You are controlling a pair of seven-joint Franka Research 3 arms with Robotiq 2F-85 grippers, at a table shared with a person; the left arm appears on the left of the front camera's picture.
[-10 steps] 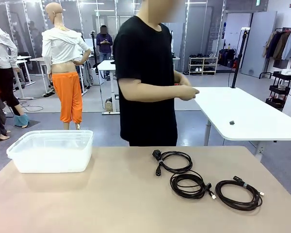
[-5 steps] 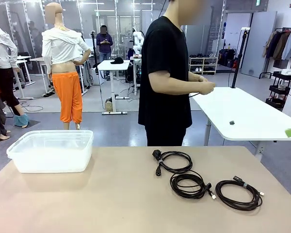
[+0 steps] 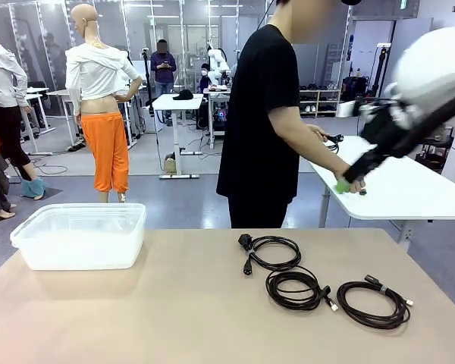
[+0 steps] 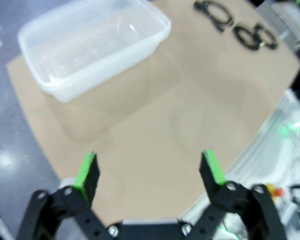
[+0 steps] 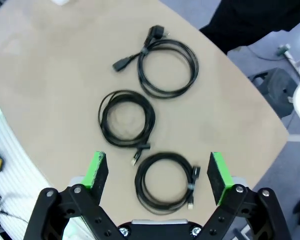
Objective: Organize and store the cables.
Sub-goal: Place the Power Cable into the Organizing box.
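Three black cables lie coiled on the tan table, right of centre: one with a plug (image 3: 246, 242) farthest back, a thicker coil (image 3: 292, 305) in the middle, and a third (image 3: 371, 324) toward the right edge. In the right wrist view they lie directly below, the plug-ended one (image 5: 121, 64) on top, the thick coil (image 5: 104, 120) in the middle and the third (image 5: 139, 182) between my fingers' line of sight. My right gripper (image 5: 158, 172) hangs open high above them and shows at upper right (image 3: 347, 182) in the front view. My left gripper (image 4: 150, 170) is open, high over bare table.
A clear plastic bin (image 3: 80, 246) stands at the table's far left, also seen from above (image 4: 105, 62). A person in a black T-shirt (image 3: 262, 121) stands behind the table, hands holding a small black cord (image 3: 334, 139) over a white table (image 3: 409, 189).
The person has stepped right and turned toward the white table. My right arm has swung into the front view from the right, high up. The cables and bin have not moved.
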